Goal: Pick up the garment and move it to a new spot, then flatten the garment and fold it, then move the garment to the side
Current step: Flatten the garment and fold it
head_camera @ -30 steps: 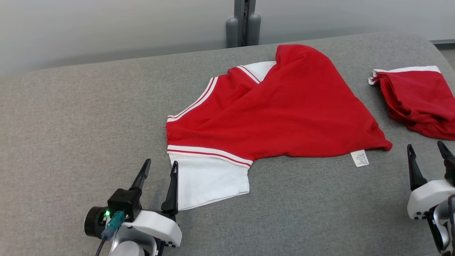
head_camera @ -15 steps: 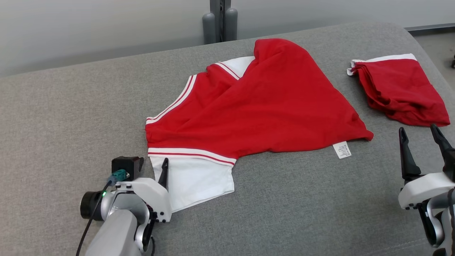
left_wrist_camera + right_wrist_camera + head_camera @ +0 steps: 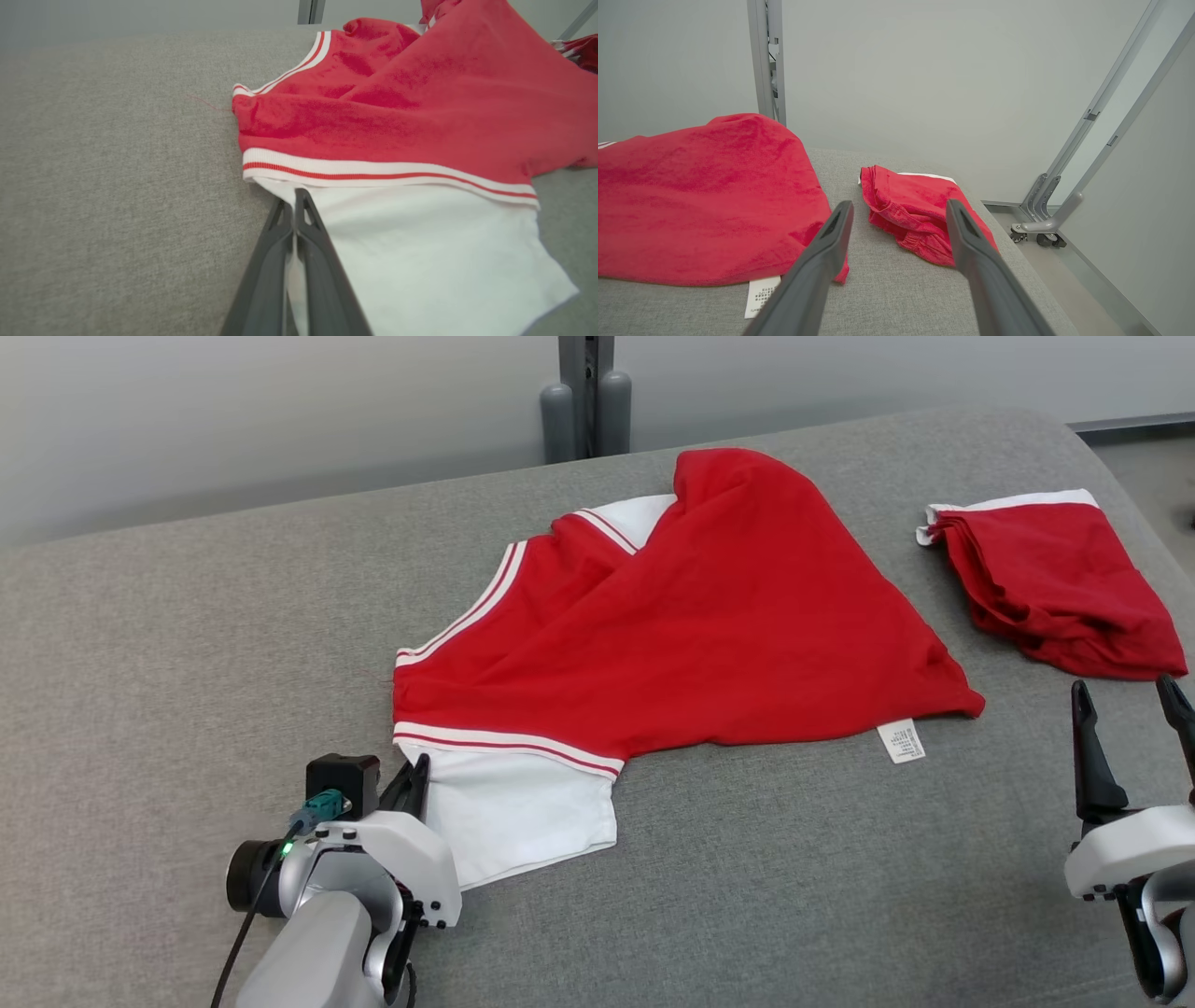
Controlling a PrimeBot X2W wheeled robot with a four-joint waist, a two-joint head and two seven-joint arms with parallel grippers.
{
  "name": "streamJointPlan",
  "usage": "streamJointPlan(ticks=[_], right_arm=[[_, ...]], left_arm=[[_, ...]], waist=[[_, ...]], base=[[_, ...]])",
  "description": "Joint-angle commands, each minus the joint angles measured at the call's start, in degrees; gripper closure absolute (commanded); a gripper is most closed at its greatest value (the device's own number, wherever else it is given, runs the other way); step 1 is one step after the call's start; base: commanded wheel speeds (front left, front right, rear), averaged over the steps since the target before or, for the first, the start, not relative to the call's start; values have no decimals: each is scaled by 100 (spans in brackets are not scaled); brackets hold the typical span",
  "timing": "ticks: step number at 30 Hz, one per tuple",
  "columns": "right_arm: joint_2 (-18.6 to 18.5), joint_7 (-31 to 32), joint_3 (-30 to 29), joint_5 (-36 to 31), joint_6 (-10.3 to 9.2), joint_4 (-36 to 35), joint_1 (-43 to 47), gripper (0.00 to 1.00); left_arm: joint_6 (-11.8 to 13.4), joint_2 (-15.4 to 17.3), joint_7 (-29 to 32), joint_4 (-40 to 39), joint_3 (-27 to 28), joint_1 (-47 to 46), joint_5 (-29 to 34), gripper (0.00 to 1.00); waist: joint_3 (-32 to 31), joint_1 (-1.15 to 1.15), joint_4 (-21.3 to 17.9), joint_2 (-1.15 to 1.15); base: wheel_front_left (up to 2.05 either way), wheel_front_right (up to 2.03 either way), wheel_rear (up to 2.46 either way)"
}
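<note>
The garment, red with white-striped trim and a white sleeve, lies spread and rumpled across the middle of the grey padded table. My left gripper sits at the near left of it. In the left wrist view its fingers are pressed together at the sleeve's left edge, just below the striped band, with white cloth pinched between them; the garment runs off to the right there. My right gripper stands open near the table's right side, off the garment.
A second red piece of clothing, folded, lies at the far right near the table's rounded edge. A white care label sticks out of the garment's near hem. A grey post stands behind the table. Floor and frame legs lie to the right.
My left gripper moved in to the white sleeve's edge and shut on it. The head camera shifted a little. The right gripper stays open and rose a little.
</note>
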Motion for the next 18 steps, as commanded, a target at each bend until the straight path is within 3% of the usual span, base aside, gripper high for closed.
streamJointPlan(ticks=[1, 9, 18], right_arm=[[1, 10, -46, 30, 1, -13, 97, 0], [95, 184, -139, 173, 1, 79, 465, 0], [189, 356, 123, 284, 1, 262, 590, 0]], left_arm=[[46, 36, -91, -39, 11, -8, -54, 100], [253, 171, -336, -196, 246, 390, -312, 100], [368, 312, -339, -398, 388, 785, -482, 100]], waist=[[-72, 0, 109, 0], [-201, 0, 509, 0], [-238, 0, 631, 0]], base=[[0, 0, 0], [0, 0, 0], [0, 0, 0]])
